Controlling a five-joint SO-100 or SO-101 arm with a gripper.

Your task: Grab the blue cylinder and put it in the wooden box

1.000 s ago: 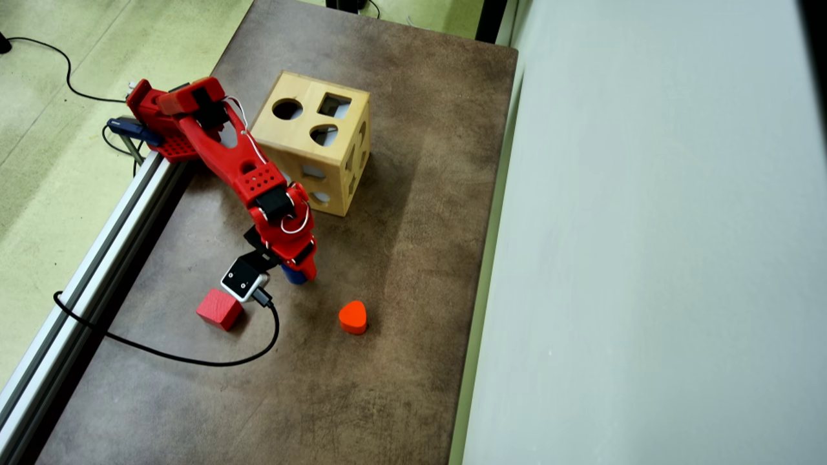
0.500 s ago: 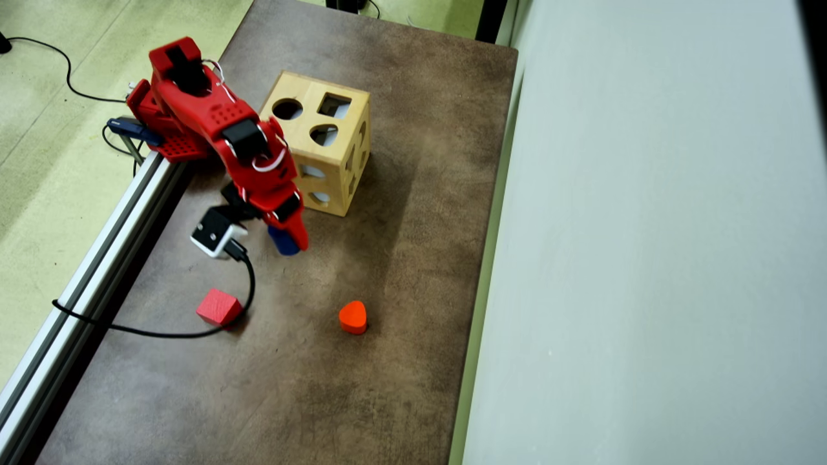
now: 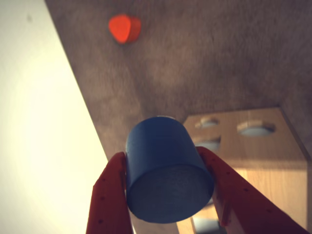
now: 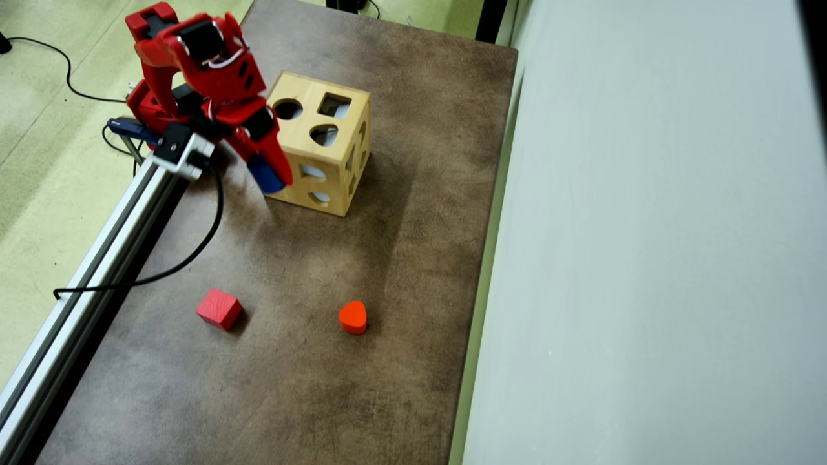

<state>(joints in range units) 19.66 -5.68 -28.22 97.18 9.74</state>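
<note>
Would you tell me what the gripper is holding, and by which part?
The gripper holds the blue cylinder, its fingers clamped on opposite curved sides.

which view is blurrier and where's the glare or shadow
Wrist view: soft overall, the orange-red heart block smeared, a washed-out bright band down the left, and the blue cylinder in the hand is the clearest thing there. Overhead view: sharp, evenly lit, with a soft shadow on the table right of the wooden box.

lab-like room: aluminium rail (image 4: 84, 271), loose cables (image 4: 174, 258), vinyl floor (image 4: 39, 129)
</note>
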